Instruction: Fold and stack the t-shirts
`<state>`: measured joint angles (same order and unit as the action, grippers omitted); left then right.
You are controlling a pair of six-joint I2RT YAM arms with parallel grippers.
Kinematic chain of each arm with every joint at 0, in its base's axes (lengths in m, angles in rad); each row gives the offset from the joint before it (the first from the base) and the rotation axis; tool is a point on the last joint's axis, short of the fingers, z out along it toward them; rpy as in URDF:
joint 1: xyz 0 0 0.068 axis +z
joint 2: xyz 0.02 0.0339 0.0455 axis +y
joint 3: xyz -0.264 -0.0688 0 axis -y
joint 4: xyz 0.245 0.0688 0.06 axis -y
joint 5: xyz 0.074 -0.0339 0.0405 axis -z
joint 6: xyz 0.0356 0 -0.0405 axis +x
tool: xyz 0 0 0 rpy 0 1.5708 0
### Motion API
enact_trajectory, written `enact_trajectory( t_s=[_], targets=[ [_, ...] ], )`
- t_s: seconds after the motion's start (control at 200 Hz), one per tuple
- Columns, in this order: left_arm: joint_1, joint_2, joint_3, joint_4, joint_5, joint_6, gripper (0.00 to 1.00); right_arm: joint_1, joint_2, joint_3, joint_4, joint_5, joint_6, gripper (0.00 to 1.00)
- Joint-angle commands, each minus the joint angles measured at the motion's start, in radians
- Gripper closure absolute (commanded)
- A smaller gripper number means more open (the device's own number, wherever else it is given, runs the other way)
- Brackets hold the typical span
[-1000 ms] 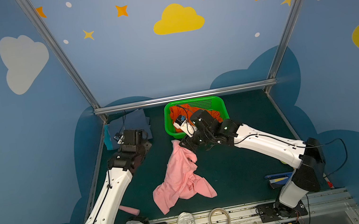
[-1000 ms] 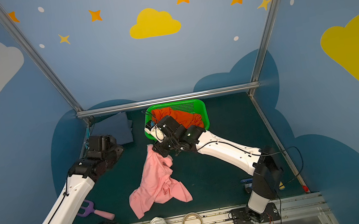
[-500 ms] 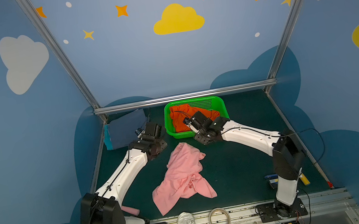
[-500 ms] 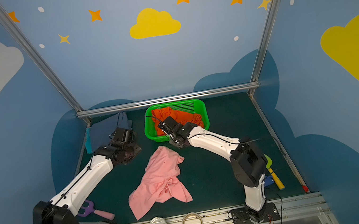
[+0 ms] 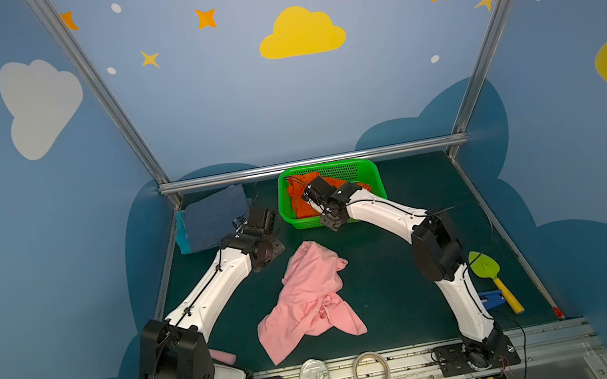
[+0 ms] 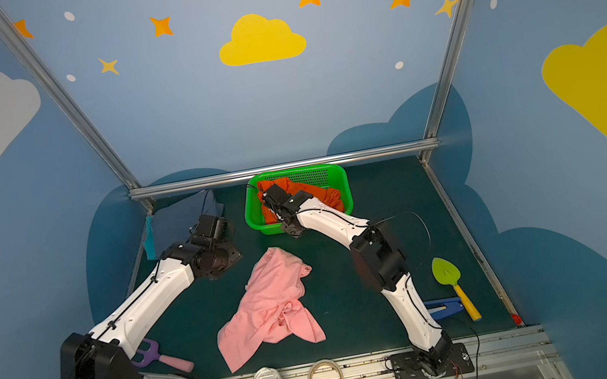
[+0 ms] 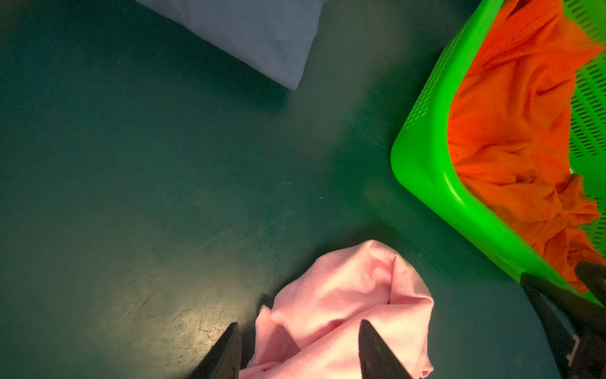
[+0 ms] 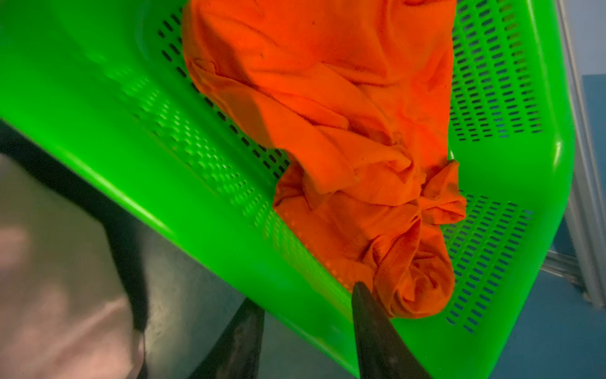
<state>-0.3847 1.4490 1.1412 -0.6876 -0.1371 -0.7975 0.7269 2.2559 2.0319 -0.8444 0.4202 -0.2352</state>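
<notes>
DESK: Your pink shirt (image 5: pixel 308 299) lies crumpled and unfolded mid-table (image 5: pixel 391 267), in front of the basket (image 5: pixel 375 180) and not touching it in both top views.

FLOOR: Your left gripper (image 7: pixel 298 323) hangs at that shirt's far end, the end nearest the basket. In the left wrist view its jaws stand well apart, pink cloth showing in the gap. They clamp nothing.

DESK: Your right gripper (image 8: pixel 303 292) sits at the basket's front wall. In the right wrist view one tip shows outside the green wall, over the table. The other shows inside, right beside the orange shirt (image 8: pixel 344 131). The jaws are parted wider than the wall and grip nothing you can see. Whether either tip touches the plastic, you cannot tell.

FLOOR: The orange shirt is bunched in the basket at the back of the table. Your blue shirt (image 5: pixel 214 219) lies folded in the back left corner. It rests on the teal shirt (image 5: pixel 181 231), which shows only as a strip along its left edge.
</notes>
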Motion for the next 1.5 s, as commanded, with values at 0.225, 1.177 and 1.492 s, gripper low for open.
enact_trajectory(
  t_s=[0.225, 1.177, 1.492],
  targets=[
    [-0.002, -0.014, -0.009, -0.027, -0.003, 0.027, 0.41, -0.023, -0.019, 0.056, -0.208, -0.06, 0.155, 0.9],
    [-0.002, -0.034, -0.023, -0.025, 0.024, 0.019, 0.33, -0.117, -0.004, 0.045, -0.198, -0.251, 0.139, 0.41],
    [-0.002, -0.042, -0.037, -0.018, 0.027, 0.013, 0.3, -0.182, 0.043, 0.136, -0.313, -0.391, 0.178, 0.71]
  ],
)
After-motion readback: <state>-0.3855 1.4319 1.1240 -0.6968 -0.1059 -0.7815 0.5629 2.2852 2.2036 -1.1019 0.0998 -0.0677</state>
